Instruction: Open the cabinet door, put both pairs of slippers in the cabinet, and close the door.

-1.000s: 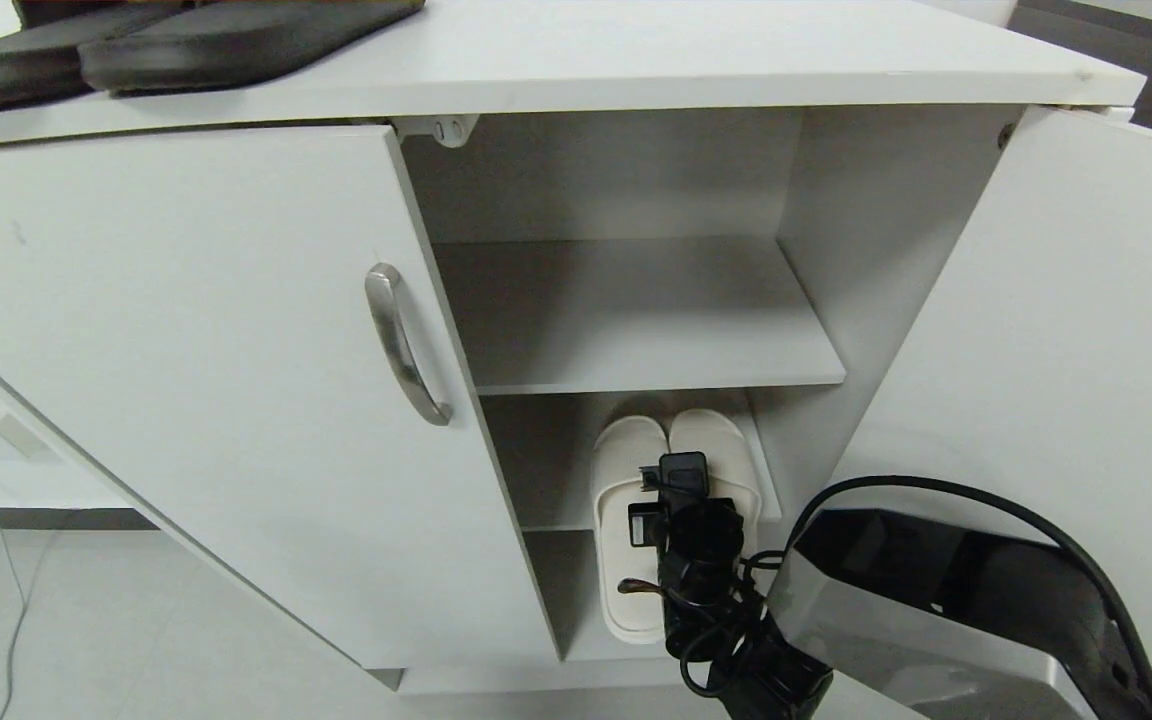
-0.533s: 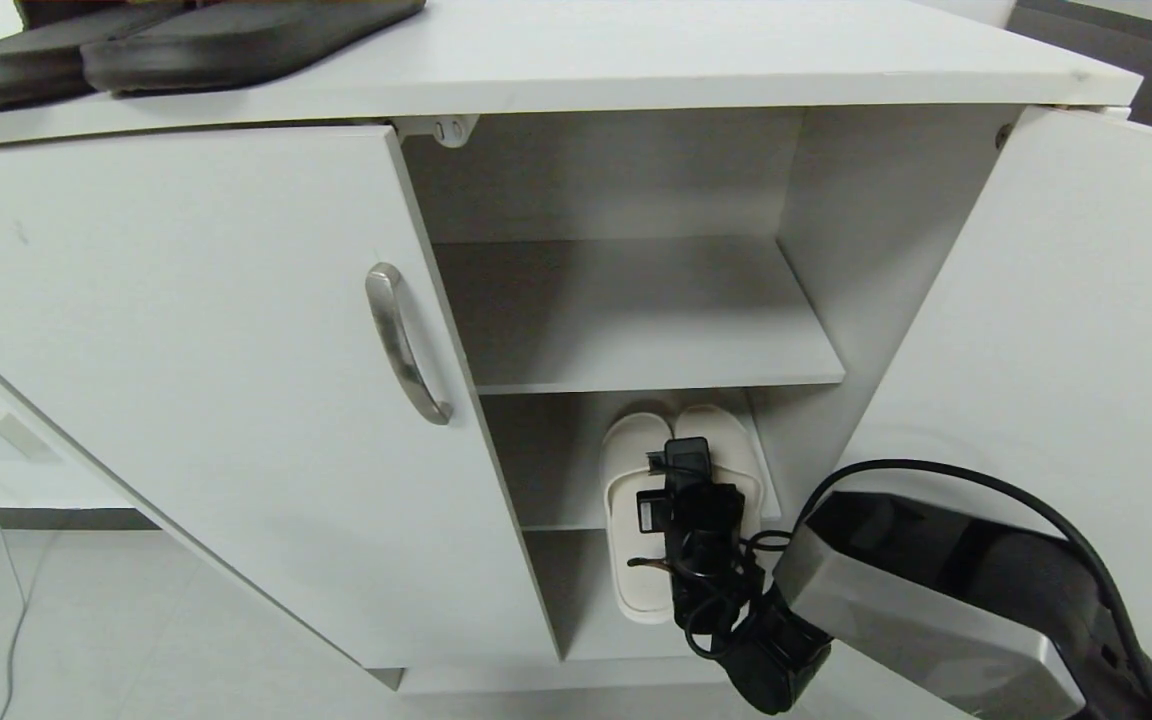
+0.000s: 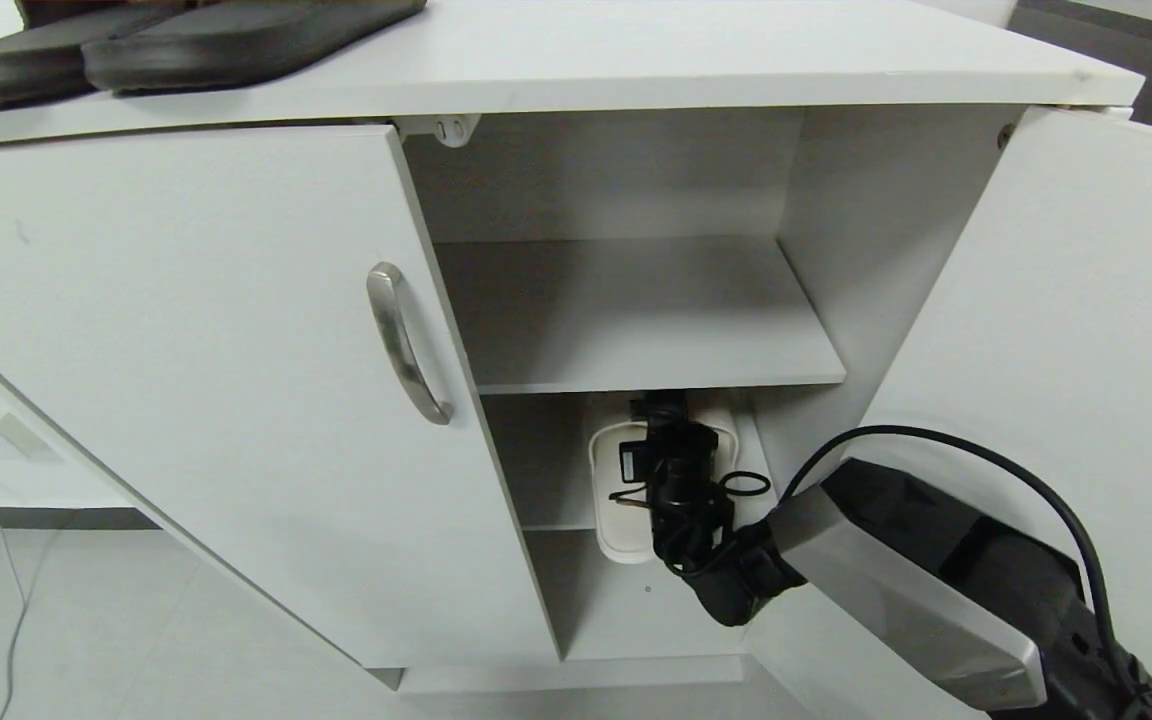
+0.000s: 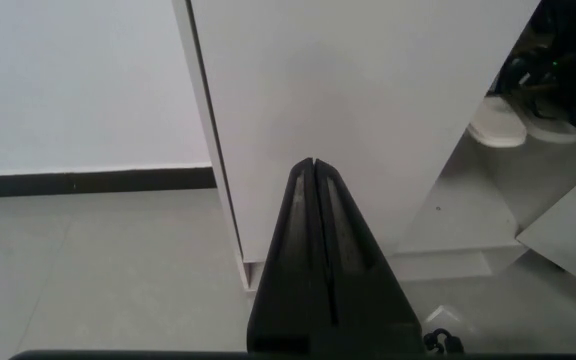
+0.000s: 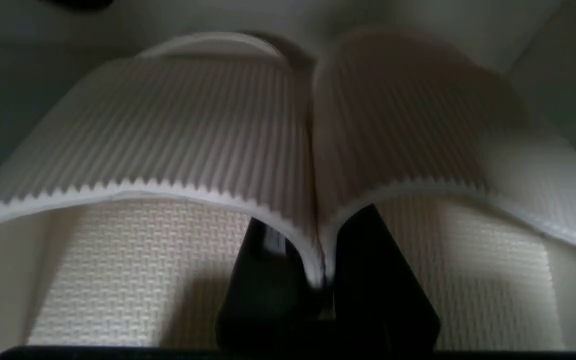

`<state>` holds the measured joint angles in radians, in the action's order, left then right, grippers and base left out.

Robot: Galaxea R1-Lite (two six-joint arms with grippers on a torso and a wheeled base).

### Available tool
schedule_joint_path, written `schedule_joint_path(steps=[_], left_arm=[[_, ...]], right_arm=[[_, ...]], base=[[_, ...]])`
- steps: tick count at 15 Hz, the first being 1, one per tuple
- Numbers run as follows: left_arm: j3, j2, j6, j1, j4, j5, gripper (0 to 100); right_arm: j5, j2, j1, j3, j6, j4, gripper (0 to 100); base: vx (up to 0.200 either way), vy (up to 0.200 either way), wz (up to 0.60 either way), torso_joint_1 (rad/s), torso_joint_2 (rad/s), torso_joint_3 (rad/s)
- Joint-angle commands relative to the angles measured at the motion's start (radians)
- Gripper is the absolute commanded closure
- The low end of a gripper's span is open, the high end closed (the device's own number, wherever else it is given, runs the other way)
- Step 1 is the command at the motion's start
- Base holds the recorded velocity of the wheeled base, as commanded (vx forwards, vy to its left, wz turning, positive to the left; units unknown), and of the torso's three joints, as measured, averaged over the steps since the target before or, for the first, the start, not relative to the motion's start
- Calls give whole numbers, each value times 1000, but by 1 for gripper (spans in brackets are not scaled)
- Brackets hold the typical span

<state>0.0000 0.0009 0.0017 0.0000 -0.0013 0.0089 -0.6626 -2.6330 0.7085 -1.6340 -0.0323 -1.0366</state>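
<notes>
A pair of white ribbed slippers (image 3: 614,500) lies on the cabinet's lower shelf, its toes tucked under the middle shelf (image 3: 636,320). My right gripper (image 3: 671,440) reaches in over them and is shut on the two inner strap edges pinched together (image 5: 318,260). The white slippers (image 5: 198,130) lie side by side in the right wrist view. A pair of black slippers (image 3: 186,40) rests on the cabinet top (image 3: 686,60) at the far left. My left gripper (image 4: 313,170) hangs low outside the shut left door, shut on nothing.
The cabinet's right door (image 3: 1056,350) stands wide open beside my right arm. The left door (image 3: 186,350) is shut, with a metal handle (image 3: 401,345). The middle shelf is bare. Grey floor lies in front of the cabinet, with a cable (image 3: 6,620) at the left.
My right arm has pushed forward into the cabinet, carrying the white slippers deeper onto the lower shelf so their toes now sit under the middle shelf.
</notes>
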Motion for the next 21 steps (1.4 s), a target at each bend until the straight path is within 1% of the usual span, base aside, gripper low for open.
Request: schedule_joint_path(steps=[1,3,5,14,15,17,18,19,21], left_arm=[[0,1,0,0,0,0,100],[0,1,0,0,0,0,100],[0,1,0,0,0,0,100],[0,1,0,0,0,0,100],[0,1,0,0,0,0,100],[0,1,0,0,0,0,100],[0,1,0,0,0,0,100],[0,1,0,0,0,0,100],[0,1,0,0,0,0,100]], right_arm=[[1,-27,-17,-96,3,47,100],[1,-35,-34,-170,6,95,100],[0,-65,-43,-228,6,109,100],[0,-93,-47,-239,17,136,100],[0,-93,-47,-237,17,136,0],[-2,-87,-46,-222,20,133,0],[-2,-73,-43,-193,20,124,0],[-2,-44,-37,-144,20,105,0],[-5,34,-15,2,20,44,0]], base=[[0,0,0,0,0,0],[0,0,0,0,0,0],[0,0,0,0,0,0],[0,0,0,0,0,0],[0,0,0,0,0,0],[0,0,0,0,0,0],[0,0,0,0,0,0],[0,0,0,0,0,0],[0,0,0,0,0,0]])
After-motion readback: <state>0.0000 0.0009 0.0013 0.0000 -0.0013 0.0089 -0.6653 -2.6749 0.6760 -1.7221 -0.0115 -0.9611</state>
